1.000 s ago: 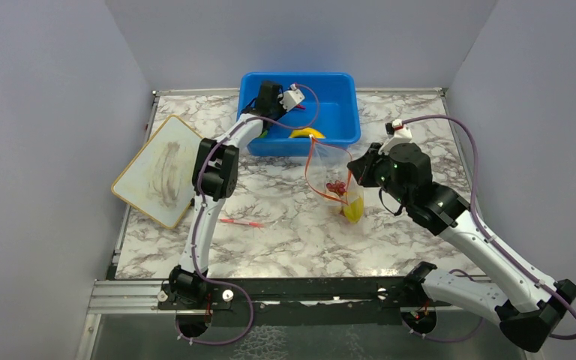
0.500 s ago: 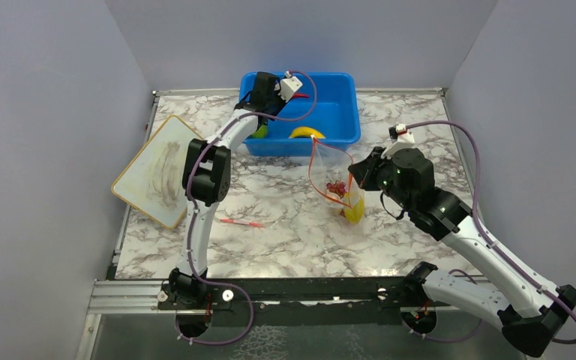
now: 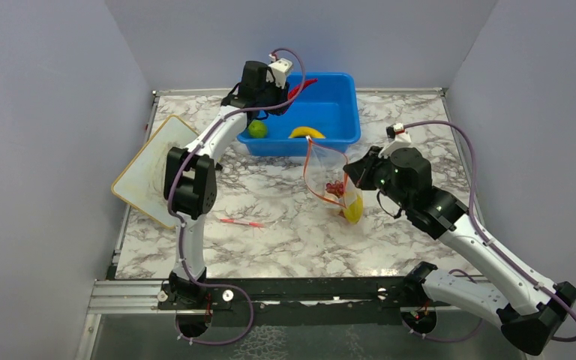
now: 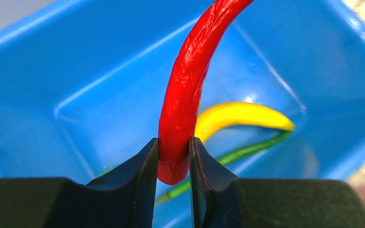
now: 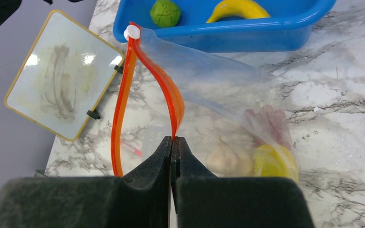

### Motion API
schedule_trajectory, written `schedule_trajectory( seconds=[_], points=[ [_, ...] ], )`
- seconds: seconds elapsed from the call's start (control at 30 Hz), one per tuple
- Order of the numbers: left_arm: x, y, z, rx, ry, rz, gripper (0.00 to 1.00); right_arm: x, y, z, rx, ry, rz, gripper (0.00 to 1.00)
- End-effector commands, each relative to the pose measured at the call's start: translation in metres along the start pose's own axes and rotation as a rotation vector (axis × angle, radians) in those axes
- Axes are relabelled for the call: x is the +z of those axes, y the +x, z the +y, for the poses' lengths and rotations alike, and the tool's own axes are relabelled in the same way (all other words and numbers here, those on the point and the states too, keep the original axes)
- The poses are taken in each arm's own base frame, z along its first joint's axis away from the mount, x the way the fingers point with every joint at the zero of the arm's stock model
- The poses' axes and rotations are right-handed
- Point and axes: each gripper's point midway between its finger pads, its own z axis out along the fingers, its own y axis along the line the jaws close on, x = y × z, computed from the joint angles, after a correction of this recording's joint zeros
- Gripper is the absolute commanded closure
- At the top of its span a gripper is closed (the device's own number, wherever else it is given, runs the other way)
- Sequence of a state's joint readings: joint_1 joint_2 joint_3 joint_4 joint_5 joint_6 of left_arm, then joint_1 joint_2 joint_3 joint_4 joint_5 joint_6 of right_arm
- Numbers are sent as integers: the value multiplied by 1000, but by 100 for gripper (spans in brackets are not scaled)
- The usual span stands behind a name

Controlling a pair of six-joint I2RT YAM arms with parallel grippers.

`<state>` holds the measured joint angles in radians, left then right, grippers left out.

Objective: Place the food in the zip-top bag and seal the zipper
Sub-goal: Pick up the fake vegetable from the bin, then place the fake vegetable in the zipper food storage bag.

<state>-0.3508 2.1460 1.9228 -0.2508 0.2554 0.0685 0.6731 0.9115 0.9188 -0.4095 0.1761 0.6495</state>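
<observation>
My left gripper [image 4: 173, 159] is shut on the red chili [image 4: 190, 80] and holds it above the blue tub [image 3: 337, 94]; the chili [image 3: 302, 85] also shows in the top view. In the tub lie a yellow banana [image 3: 306, 133] and a green lime [image 3: 257, 129]. My right gripper [image 5: 173, 142] is shut on the orange-red zipper [image 5: 171, 95] of the clear zip-top bag [image 5: 228, 95] and holds its mouth open and upright. Inside the bag lie a garlic bulb [image 5: 223, 154], a yellow fruit [image 5: 273, 161] and red grapes [image 5: 268, 121].
A yellow-framed whiteboard [image 3: 157, 171] lies at the left. A thin red stick [image 3: 241, 222] lies on the marble table [image 3: 292, 232] to the left of the bag. Grey walls enclose the table on three sides.
My left gripper has risen out of the tub with the red chili and moved back. The lime now shows uncovered. My right gripper has shifted slightly with the bag.
</observation>
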Motion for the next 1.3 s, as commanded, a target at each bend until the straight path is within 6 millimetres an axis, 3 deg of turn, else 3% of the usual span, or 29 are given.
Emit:
schedule_trajectory(
  seconds=[0.0, 0.3, 0.4, 0.43, 0.73, 0.93, 1.07, 1.27],
  points=[
    [-52, -35, -42, -162, 147, -59, 92, 3, -1, 12, 34, -56, -11, 99],
    [-128, -45, -107, -337, 403, -133, 92, 11, 3, 17, 92, -78, -12, 99],
    [-163, -57, -128, -386, 497, -208, 93, 13, 3, 19, 116, -84, -9, 99],
    [-168, -48, -134, -426, 515, -202, 93, 13, 3, 20, 125, -88, -8, 99],
    [-227, -49, -165, -507, 607, -292, 93, 15, -4, 27, 208, -105, -38, 99],
    [-244, -46, -203, -515, 670, -300, 92, 17, -10, 32, 259, -124, -61, 99],
    [-240, -36, -224, -509, 683, -280, 92, 17, -11, 36, 277, -142, -63, 99],
    [-230, -23, -236, -510, 678, -291, 90, 17, -8, 35, 289, -145, -55, 99]
  ],
)
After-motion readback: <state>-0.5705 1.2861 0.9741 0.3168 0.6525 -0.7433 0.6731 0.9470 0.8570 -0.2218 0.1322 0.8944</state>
